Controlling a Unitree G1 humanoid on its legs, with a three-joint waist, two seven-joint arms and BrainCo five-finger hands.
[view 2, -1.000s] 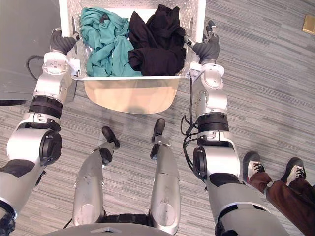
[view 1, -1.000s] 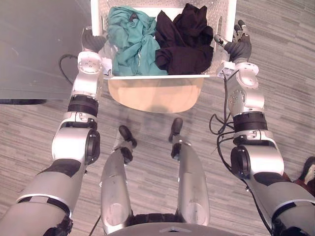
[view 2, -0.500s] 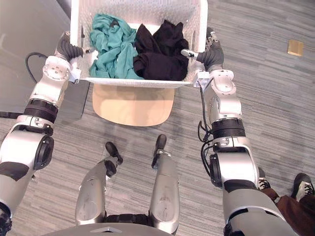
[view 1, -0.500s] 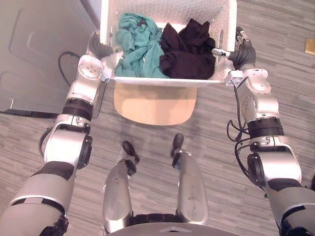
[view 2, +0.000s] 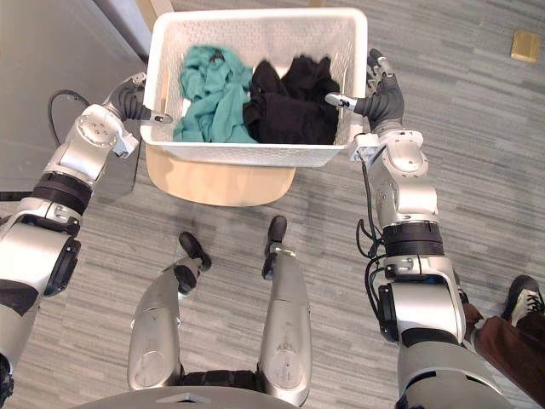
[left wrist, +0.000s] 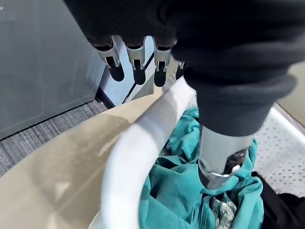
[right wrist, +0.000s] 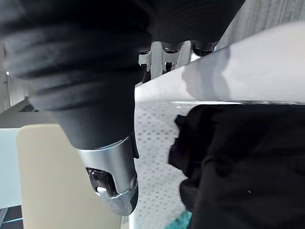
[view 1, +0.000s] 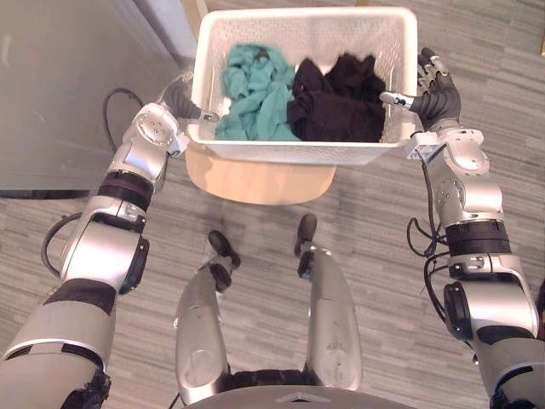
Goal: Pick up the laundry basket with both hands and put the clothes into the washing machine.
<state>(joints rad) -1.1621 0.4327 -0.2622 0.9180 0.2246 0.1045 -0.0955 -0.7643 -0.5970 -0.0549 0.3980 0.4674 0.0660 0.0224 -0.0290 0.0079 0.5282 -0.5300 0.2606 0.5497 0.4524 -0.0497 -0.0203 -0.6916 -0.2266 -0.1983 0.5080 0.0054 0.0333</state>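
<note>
The white laundry basket (view 1: 294, 154) rests on the beige stool (view 1: 255, 181), teal and black clothes (view 1: 255, 100) heaped inside. The left hand (view 1: 177, 100) and right hand (view 1: 437, 100) are each spread open around one of its side rims, thumb inside, fingers outside.

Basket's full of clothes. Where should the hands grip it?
Probably the thick rolled rim of the laundry basket, at its two short ends, from outside: left hand and right hand, thumbs hooked inside. That likely balances the teal clothes and black clothes between them.
</note>
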